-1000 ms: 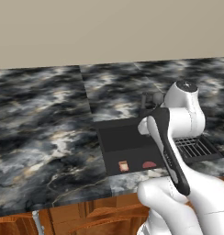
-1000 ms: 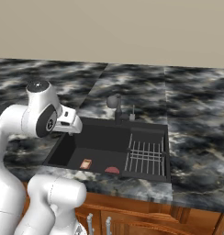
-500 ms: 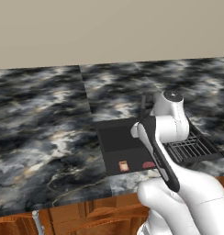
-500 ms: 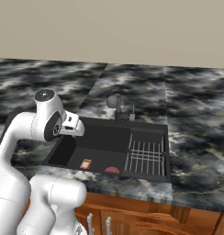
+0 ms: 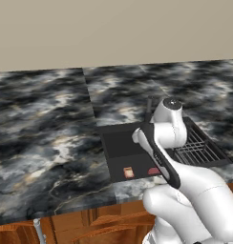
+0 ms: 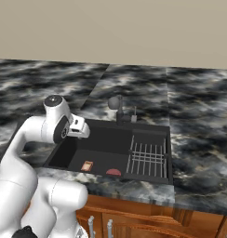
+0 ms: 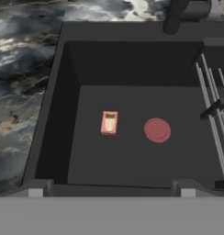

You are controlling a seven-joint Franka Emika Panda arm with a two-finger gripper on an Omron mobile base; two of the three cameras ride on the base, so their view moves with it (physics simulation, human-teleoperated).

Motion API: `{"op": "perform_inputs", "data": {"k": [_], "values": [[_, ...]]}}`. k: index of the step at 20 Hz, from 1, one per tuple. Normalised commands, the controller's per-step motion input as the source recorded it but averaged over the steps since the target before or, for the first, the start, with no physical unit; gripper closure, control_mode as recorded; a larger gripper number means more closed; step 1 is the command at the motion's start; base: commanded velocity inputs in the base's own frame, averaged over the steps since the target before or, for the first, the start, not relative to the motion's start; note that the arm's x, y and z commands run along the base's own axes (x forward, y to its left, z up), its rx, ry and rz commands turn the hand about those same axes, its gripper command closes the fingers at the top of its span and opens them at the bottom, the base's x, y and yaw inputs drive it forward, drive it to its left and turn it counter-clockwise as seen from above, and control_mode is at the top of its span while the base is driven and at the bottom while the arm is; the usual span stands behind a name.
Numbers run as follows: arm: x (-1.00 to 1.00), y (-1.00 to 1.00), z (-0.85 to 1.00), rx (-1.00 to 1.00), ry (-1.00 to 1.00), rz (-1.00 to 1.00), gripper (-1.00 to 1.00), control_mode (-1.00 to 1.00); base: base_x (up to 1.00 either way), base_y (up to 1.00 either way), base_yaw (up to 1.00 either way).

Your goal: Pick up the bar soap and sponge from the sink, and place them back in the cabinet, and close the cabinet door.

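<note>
- The dark marbled stone counter (image 5: 47,143) spans the scene, with reddish-brown wooden drawer fronts (image 6: 148,223) along its near edge.
- The black rectangular recessed sink (image 7: 54,92) sits in the counter, with a grey wire rack (image 6: 148,155) on its right side and a dark faucet (image 6: 117,107) at its far rim.
- The white arm's two-finger gripper (image 7: 111,189) hangs above the near edge of the basin, looking down into it; its jaws stand spread wide and grasp nothing.
- On the basin floor lies a pink rounded disc, probably the bar soap (image 7: 157,130), right of centre.
- Just left of it, apart and not touching, lies a small orange-pink rectangular block (image 7: 109,122); whether this is the sponge I cannot tell, though some yellow shows on it.
- The step in hand looks like the approach for the first pick; nothing has left the sink yet.
- The next move calls for lowering over one piece, centring the jaws across its short side, then closing.
</note>
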Motion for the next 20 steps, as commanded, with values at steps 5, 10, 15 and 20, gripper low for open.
{"op": "perform_inputs", "data": {"k": [5, 10, 15, 20], "values": [[0.27, 0.00, -0.27, 0.00, 0.00, 0.00, -1.00, -1.00, 0.00, 0.00, 0.00], [0.22, 0.00, -0.34, 0.00, 0.00, 0.00, -1.00, -1.00, 0.00, 0.00, 0.00], [0.23, 0.03, -0.32, 0.00, 0.00, 0.00, -1.00, -1.00, 0.00, 0.00, 0.00], [0.26, 0.07, -0.34, 0.00, 0.00, 0.00, -1.00, -1.00, 0.00, 0.00, 0.00]]}}
